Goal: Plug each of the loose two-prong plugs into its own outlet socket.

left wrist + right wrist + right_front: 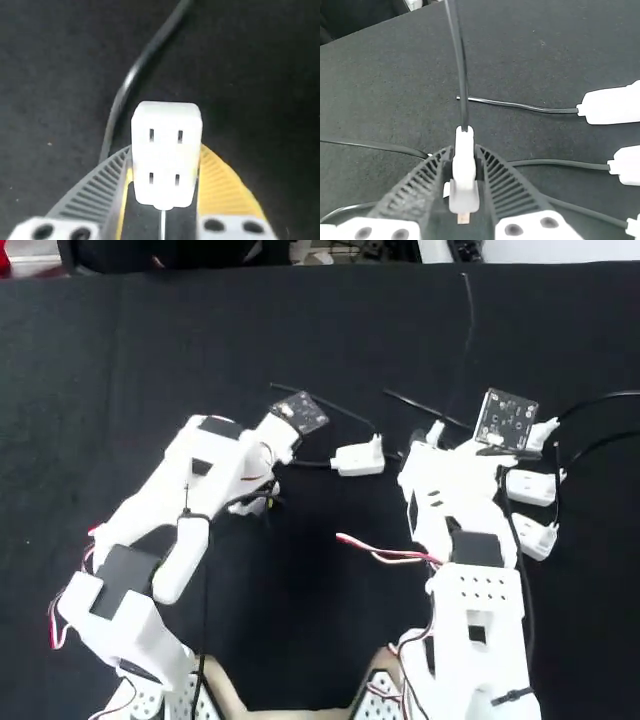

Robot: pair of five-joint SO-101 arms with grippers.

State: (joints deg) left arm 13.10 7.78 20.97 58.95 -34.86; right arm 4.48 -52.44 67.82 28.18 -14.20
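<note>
A white outlet socket with four slots sits between the grey and yellow fingers of my left gripper, which is shut on it. Its black cable trails away over the cloth. In the high view this socket lies at the table's middle, at the tip of the left arm. My right gripper is shut on a narrow white two-prong plug, held edge-on, with a metal prong showing at its near end. Its black cord runs straight away. That plug is well to the right of the socket.
Further white plug or socket bodies with black cords lie beside the right arm, also seen as white bodies in the right wrist view. Black cloth covers the table, and loose cords cross its far right part.
</note>
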